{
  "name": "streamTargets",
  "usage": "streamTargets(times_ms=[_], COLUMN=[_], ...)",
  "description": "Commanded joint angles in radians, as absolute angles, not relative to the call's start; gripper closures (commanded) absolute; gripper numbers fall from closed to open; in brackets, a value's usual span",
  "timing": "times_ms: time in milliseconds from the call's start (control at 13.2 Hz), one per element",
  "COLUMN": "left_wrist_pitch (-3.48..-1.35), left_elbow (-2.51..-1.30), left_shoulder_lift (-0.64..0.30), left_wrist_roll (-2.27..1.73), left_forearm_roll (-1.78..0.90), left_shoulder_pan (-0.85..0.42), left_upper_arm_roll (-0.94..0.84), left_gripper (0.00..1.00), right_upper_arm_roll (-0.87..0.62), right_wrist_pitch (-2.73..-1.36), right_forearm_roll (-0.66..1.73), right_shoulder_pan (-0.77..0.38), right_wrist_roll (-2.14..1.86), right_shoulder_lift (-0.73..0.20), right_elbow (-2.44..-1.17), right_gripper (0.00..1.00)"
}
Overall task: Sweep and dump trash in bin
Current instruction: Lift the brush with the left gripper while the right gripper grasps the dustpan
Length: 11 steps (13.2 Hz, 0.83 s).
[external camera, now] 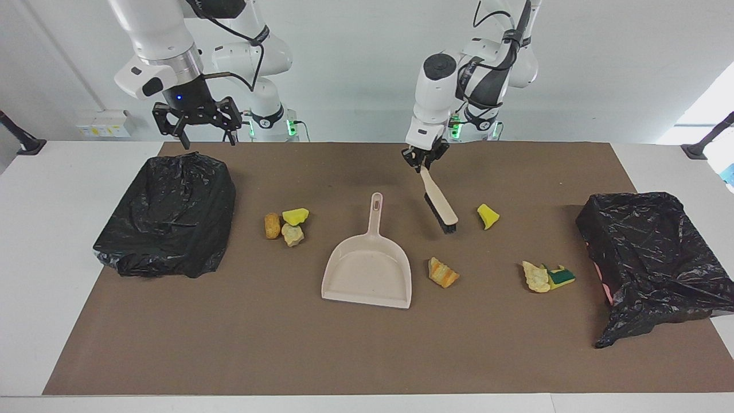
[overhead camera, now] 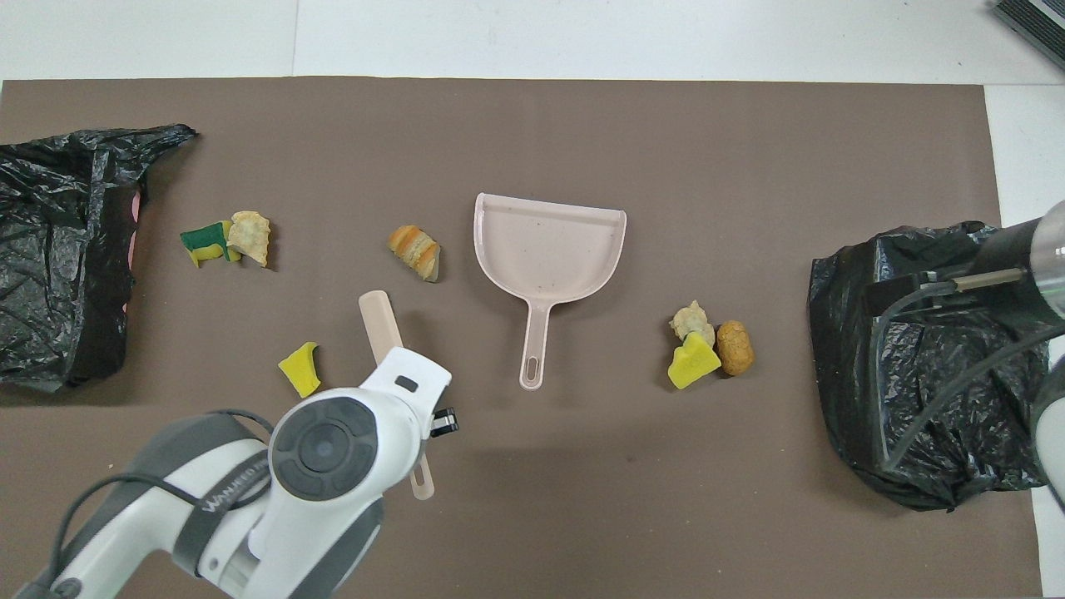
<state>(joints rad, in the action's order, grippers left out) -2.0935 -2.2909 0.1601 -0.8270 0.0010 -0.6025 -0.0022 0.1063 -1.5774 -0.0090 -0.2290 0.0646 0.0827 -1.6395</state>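
My left gripper is shut on the handle of the beige brush, which is held above the brown mat. Its black bristles end beside a yellow sponge bit. The beige dustpan lies flat mid-mat, handle toward the robots. Several trash scraps lie around it: a bread chunk beside its mouth, a tan piece touching a green-backed sponge, and an orange chunk, yellow sponge and tan chunk clustered together. My right gripper hangs open over a black-bagged bin.
A second black-bagged bin stands at the left arm's end of the mat. The first bin sits at the right arm's end. White tabletop borders the mat on all sides but the robots'.
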Motion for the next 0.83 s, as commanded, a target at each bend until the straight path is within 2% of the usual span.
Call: streamTargets(times_ms=[0,227,455,758], left_wrist_pitch=[-2.056,-2.062,-2.080,-2.196], left_elbow=[-2.215,-2.162,-2.115,-2.106], left_shoulder_lift=[0.111,0.063,0.014,-0.041], left_wrist_roll=[-0.718,-0.523,-0.288,-0.016], left_forearm_roll=[0.075,0.141,0.172,0.190], left_shoulder_pan=[-0.478,-0.320,-0.174,0.006], left_upper_arm_roll=[-0.014,-0.014,-0.014,-0.014], left_gripper=[1.00,1.00,1.00,1.00], right_upper_arm_roll=[0.100,0.089,0.083,0.072], right_wrist_pitch=[-1.572,-1.638,-1.761,-1.920], right_forearm_roll=[0.008,0.106,0.110,0.127], right_shoulder_pan=[-0.262,-0.305,-0.434,-0.524], right_wrist_roll=[0.172,0.285,0.481,0.623], right_shoulder_lift=[0.091,0.032,-0.093,-0.260], right_elbow=[-1.658,-1.658,-1.644,-1.652], right_gripper=[0.00,0.00,0.00,0.00])
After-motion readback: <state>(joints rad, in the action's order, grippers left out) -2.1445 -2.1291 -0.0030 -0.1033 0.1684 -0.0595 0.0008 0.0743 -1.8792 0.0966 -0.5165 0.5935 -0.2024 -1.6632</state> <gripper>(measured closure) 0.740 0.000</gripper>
